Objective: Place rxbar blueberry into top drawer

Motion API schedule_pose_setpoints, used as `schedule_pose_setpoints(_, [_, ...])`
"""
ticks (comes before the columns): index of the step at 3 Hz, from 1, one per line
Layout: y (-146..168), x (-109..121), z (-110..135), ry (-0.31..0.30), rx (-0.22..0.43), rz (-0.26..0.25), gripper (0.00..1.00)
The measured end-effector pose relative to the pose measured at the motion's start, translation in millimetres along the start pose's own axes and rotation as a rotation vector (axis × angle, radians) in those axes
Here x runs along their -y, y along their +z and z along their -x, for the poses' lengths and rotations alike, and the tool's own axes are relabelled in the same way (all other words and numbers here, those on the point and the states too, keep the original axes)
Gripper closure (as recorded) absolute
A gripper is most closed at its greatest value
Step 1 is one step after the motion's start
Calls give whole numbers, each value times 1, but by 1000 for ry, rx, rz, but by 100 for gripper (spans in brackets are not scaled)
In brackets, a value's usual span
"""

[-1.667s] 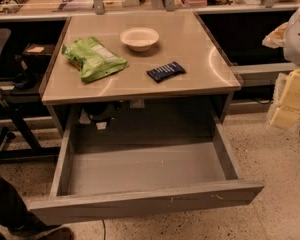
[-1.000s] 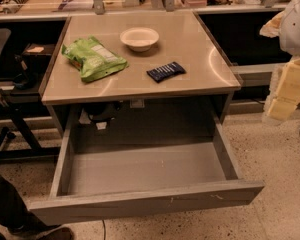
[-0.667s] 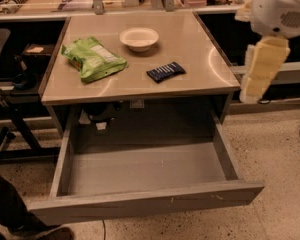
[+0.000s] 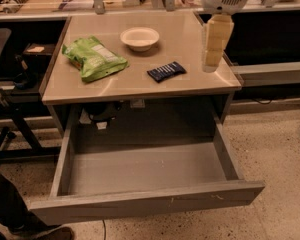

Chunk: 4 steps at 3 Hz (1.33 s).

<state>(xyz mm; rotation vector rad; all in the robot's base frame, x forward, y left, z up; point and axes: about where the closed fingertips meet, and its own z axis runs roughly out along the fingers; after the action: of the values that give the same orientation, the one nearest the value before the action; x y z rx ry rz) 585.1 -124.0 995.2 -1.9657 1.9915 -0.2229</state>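
The rxbar blueberry (image 4: 166,71), a small flat dark navy bar with pale lettering, lies on the tan tabletop (image 4: 140,86) toward its front right. The top drawer (image 4: 145,204), wide, shallow and grey, is pulled fully open below the tabletop and holds nothing. My gripper (image 4: 211,46) hangs from the white arm at the upper right, over the table's right side, to the right of the bar and above it. It holds nothing that I can see.
A lime-green chip bag (image 4: 92,59) lies at the table's left. A white bowl (image 4: 139,38) stands at the back centre. A dark chair (image 4: 2,109) stands to the left. A shelf with clutter runs behind the table. Speckled floor lies to the right.
The arm has swung in from the right edge of view toward the left, and the gripper now hangs over the table's right side. The bar, bag, bowl and drawer have not moved.
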Motion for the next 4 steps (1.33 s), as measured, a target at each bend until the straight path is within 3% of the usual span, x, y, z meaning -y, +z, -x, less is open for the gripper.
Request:
schedule_pose_setpoints(1, [0,0,0,0,0,0,0])
schedule_pose_setpoints(4, [76,62,-9,-23,-35,10,0])
